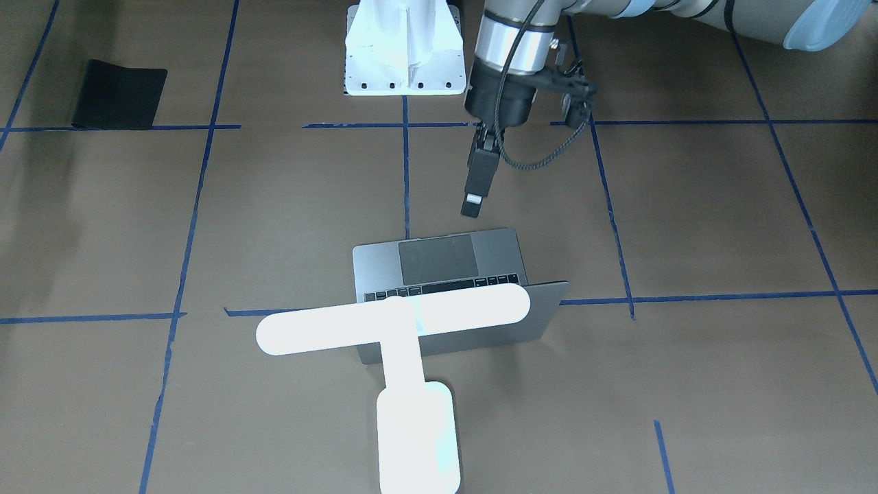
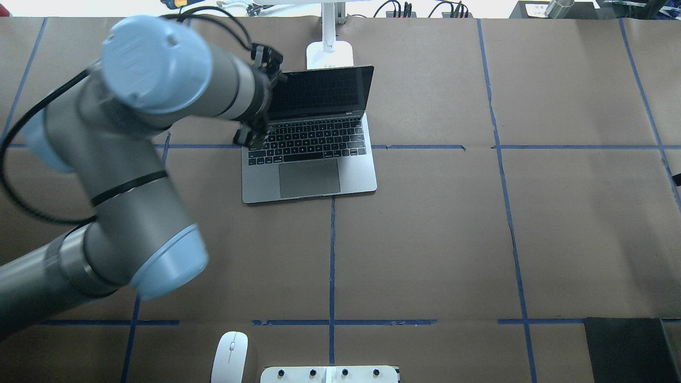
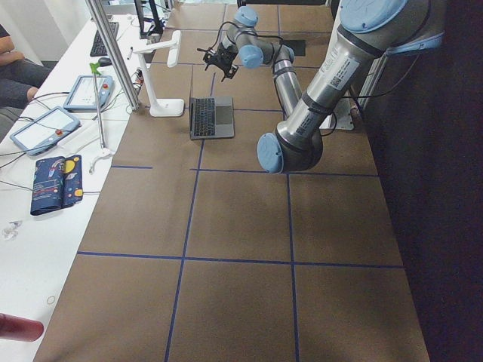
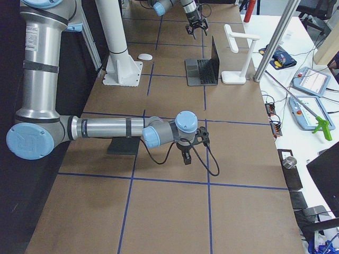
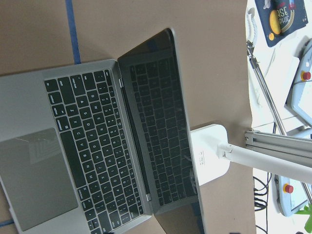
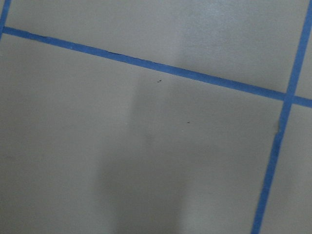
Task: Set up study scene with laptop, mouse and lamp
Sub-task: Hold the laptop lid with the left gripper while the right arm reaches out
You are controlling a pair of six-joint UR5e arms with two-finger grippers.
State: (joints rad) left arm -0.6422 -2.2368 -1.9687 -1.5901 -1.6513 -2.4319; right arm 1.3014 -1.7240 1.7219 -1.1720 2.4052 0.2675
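Grey laptop [image 2: 309, 159] stands open; left gripper [image 1: 473, 203], fingers apart and empty, hovers nearby; fetching the near black mat seems next.

Bare brown table paper [image 6: 97, 161] crossed by blue tape lines [image 6: 146, 62] that meet at the right edge.

Our left gripper [image 1: 473, 199] hung pointing down, jaws open and empty; our right gripper [image 4: 186, 159] pointed down too, jaw state unclear.
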